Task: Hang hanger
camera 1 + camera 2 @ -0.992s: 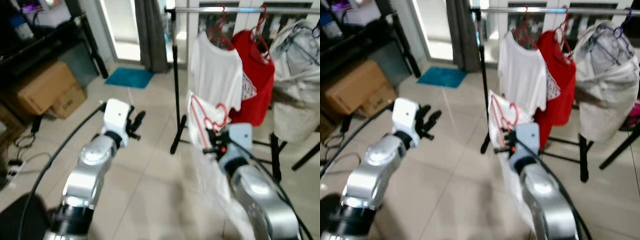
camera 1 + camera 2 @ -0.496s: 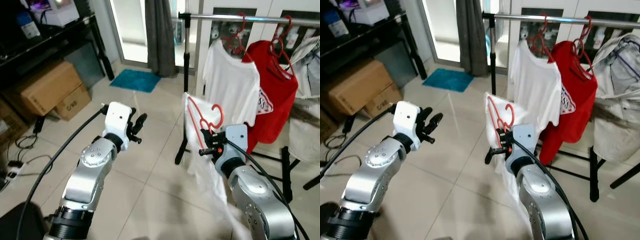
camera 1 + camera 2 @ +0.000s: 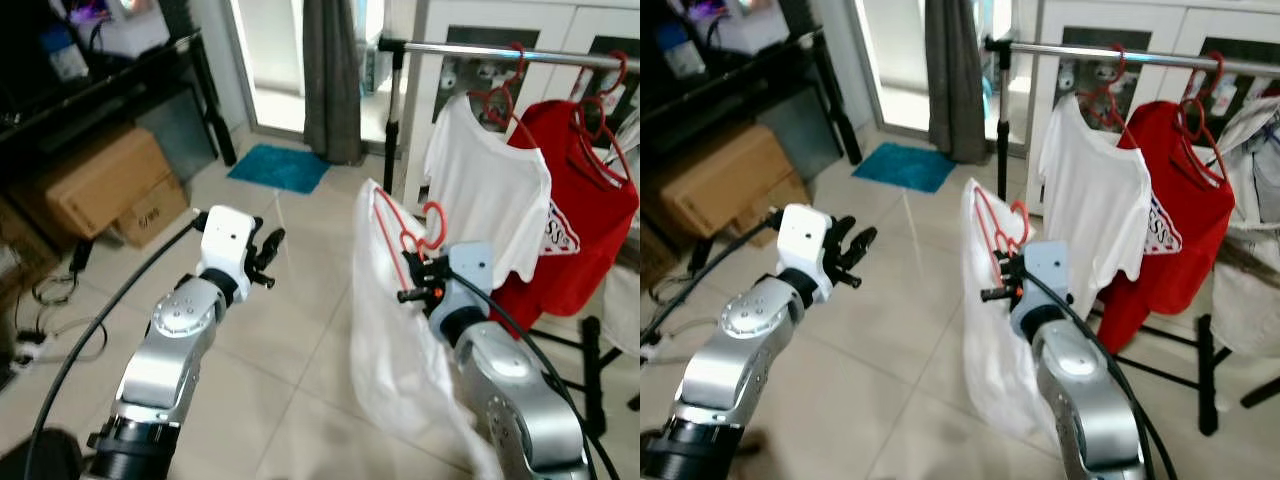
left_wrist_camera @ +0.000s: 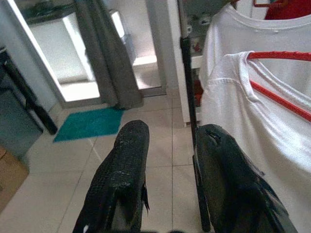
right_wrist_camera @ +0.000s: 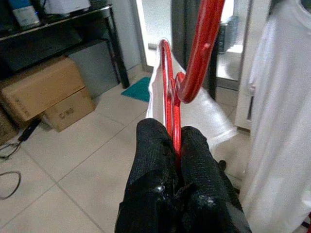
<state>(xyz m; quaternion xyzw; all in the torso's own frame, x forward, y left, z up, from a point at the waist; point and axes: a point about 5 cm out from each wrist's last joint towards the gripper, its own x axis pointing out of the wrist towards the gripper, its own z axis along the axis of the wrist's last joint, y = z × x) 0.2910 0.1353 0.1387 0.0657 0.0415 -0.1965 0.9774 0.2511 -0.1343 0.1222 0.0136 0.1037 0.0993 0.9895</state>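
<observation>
My right gripper (image 3: 415, 281) is shut on a red hanger (image 3: 404, 234) that carries a white garment (image 3: 390, 345) hanging down to the floor side. In the right wrist view the gripper (image 5: 176, 141) clamps the red hanger (image 5: 197, 53) between both fingers, hook upward. Ahead to the right stands a clothes rail (image 3: 500, 52), higher than the held hanger, with a white T-shirt (image 3: 490, 195) and a red shirt (image 3: 590, 230) on red hangers. My left gripper (image 3: 265, 260) is raised at the left, open and empty, its fingers (image 4: 124, 174) apart.
The rail's black upright pole (image 3: 392, 120) stands just behind the held garment. A grey curtain (image 3: 335, 80) and a blue mat (image 3: 278, 168) lie beyond. Cardboard boxes (image 3: 100, 185) and a black shelf (image 3: 110, 90) are at the left, with cables (image 3: 50, 290) on the tiled floor.
The whole picture has shifted with the camera: the rack now sits further right and looks nearer. Both arms keep their pose, and the right gripper still holds the hanger.
</observation>
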